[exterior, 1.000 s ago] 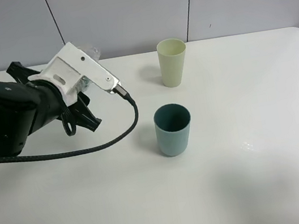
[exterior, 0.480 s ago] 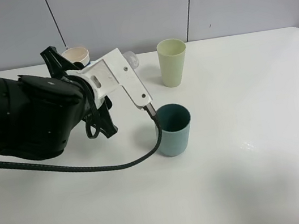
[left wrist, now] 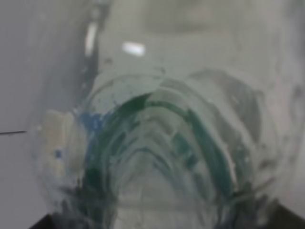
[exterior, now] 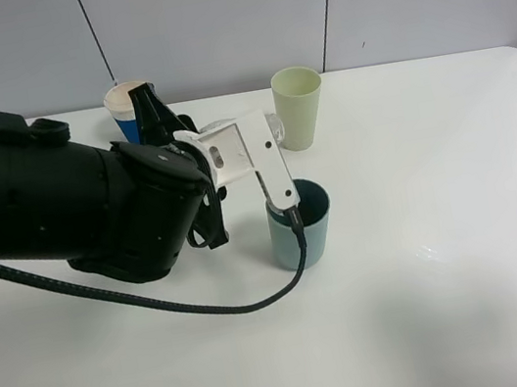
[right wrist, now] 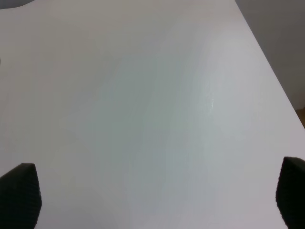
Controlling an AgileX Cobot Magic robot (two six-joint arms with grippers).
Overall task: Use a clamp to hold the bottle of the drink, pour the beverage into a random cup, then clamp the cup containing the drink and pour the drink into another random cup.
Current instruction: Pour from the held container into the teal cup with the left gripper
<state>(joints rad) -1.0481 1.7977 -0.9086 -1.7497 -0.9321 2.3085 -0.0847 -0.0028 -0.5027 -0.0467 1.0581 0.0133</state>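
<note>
Clear plastic bottle (left wrist: 157, 119), clamped in the left gripper (exterior: 259, 139), has swung in from table-left and now sits behind the teal plastic cup (exterior: 302, 231). Looks nearly lined up for the pour, tilt next. Right gripper (right wrist: 155, 200) has jaws apart, nothing held.

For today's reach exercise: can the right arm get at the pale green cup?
Probably yes: right of the pale green cup the table lies bare, and the left arm hangs to the cup's left.

The bottle (left wrist: 162, 119) is clear glossy plastic, the teal cup (exterior: 318, 238) matt plastic, the white table (exterior: 450, 271) smooth.
</note>
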